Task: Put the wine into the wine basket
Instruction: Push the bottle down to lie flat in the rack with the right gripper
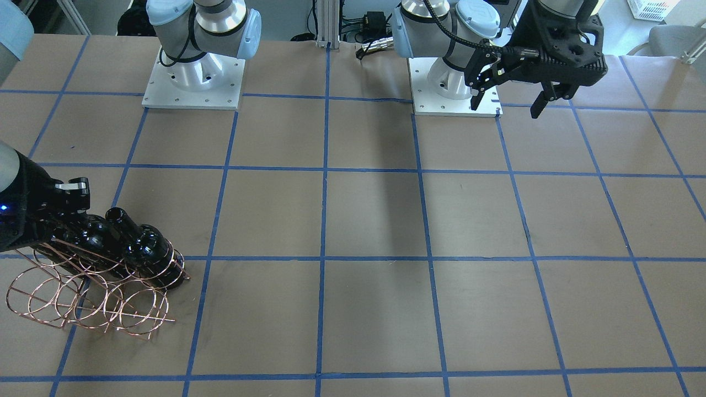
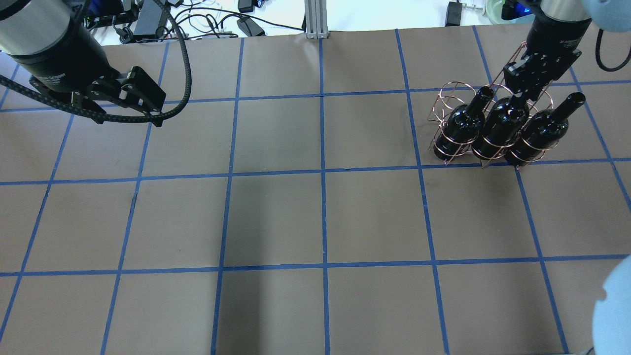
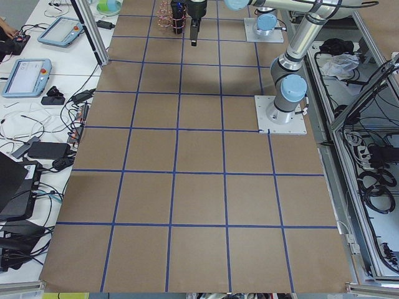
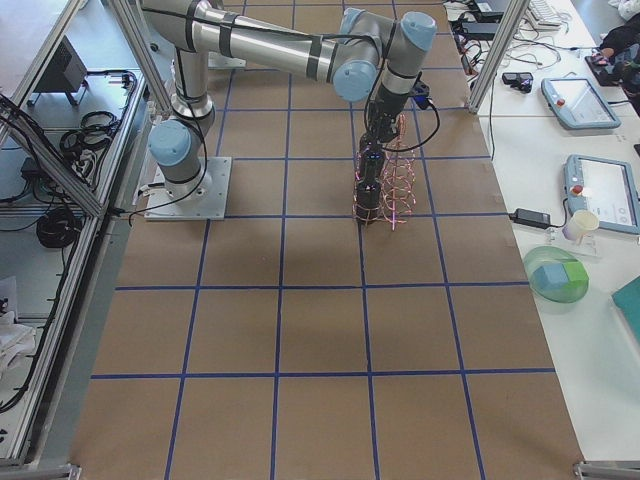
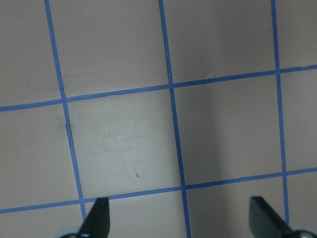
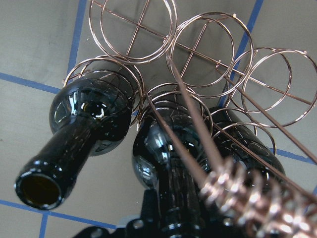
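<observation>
The copper wire wine basket [image 2: 446, 93] stands at the table's right side, seen at the left of the front view [image 1: 83, 303] and in the right wrist view [image 6: 208, 39]. Three glossy black wine bottles stand in its row nearer the robot: one [image 2: 463, 128], the middle one [image 2: 500, 125] and a third [image 2: 540, 130]. My right gripper [image 2: 523, 96] is shut on the middle bottle's neck [image 6: 173, 198], beside the coiled handle [image 6: 247, 198]. My left gripper [image 2: 155, 106] hangs open and empty above the table's far left, its fingertips [image 5: 96, 218] wide apart.
The basket's far row of loops [image 6: 133, 25] holds nothing. Both arm bases [image 1: 193, 77] sit on the table's robot side. Tablets and cables [image 3: 25, 75] lie on side benches off the table. The table is brown paper with a blue tape grid [image 2: 323, 177].
</observation>
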You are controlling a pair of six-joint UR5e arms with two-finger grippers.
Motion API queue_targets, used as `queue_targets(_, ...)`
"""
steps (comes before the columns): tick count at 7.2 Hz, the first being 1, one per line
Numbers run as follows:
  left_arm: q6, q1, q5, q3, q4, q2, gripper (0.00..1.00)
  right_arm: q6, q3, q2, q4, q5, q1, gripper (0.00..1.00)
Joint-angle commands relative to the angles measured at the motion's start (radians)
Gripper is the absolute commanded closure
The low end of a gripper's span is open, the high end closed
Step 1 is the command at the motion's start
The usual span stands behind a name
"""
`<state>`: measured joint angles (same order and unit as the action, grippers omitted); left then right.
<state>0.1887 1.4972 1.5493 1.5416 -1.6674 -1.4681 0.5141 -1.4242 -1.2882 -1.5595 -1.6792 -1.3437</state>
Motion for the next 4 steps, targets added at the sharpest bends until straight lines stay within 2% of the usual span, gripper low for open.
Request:
queue_targets(1,0.0,0.0,0.0,0.002,0.0,0.0,0.0,-0.003,-0.01,0.004,0.001,-0.004,0.001,0.94)
queue_targets(2,0.0,0.0,0.0,0.002,0.0,0.0,0.0,-0.005,-0.021,0.009,-0.001,-0.005,0.0,0.69)
queue_targets(3,0.0,0.0,0.0,0.002,0.0,0.0,0.0,-0.005,-0.021,0.004,0.001,-0.005,0.001,0.57)
queue_targets(4,0.0,0.0,0.0,0.002,0.0,0.0,0.0,-0.006,-0.021,-0.003,0.007,-0.008,0.0,0.36)
